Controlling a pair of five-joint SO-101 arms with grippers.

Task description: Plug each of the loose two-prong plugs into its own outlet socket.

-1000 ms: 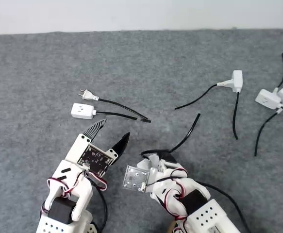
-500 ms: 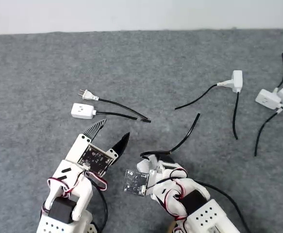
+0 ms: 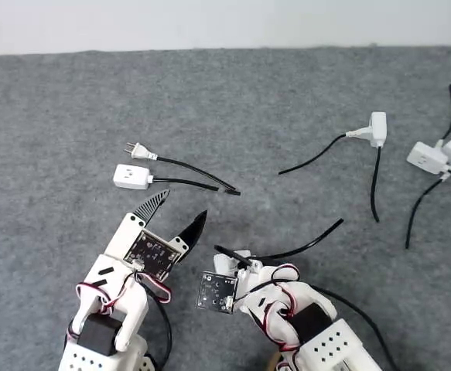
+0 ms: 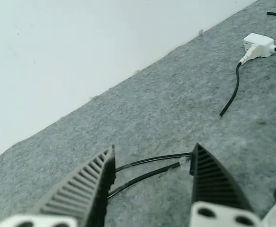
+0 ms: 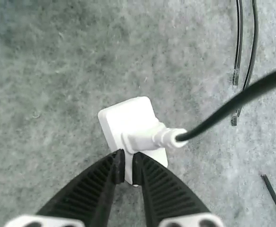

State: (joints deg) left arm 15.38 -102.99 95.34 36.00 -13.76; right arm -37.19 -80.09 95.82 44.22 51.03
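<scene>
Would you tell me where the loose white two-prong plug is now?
In the high view, the white two-prong plug lies left of centre, just beyond the white outlet socket near the left pincer.

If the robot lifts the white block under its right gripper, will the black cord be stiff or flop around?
Probably floppy: the cord is thin and curves loosely. It likely weighs little, so it should trail behind the block. Its free end may drag and swing.
</scene>
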